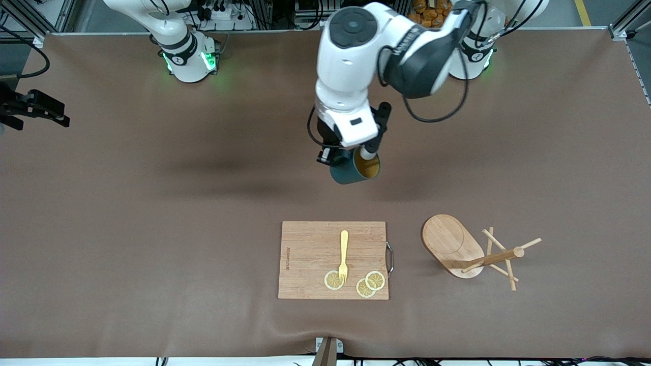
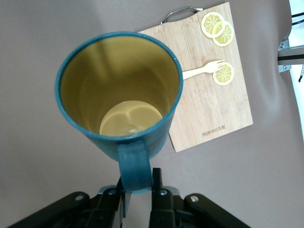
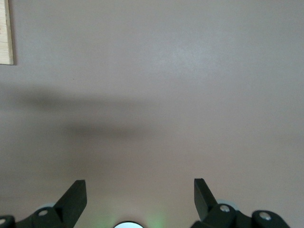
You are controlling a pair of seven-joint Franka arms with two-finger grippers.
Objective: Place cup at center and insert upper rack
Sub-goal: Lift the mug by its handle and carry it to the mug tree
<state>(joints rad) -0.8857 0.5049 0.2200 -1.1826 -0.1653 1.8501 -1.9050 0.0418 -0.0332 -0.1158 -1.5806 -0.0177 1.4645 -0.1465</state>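
The dark teal cylindrical cup (image 2: 121,95) is carried by its handle in the left gripper (image 2: 138,190), jaws clenched, over the brown tabletop (image 1: 152,203); passing it to the right gripper is called for next. The right gripper (image 3: 140,197) waits, jaws spread.

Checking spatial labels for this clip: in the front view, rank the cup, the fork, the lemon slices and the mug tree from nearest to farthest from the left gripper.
1. Cup: held by its handle in the left gripper, above the table cover.
2. Fork: on the cutting board, nearer the front camera.
3. Lemon slices: on the board's camera-side edge.
4. Mug tree: lying tipped over, toward the left arm's end; farther off than the slices.
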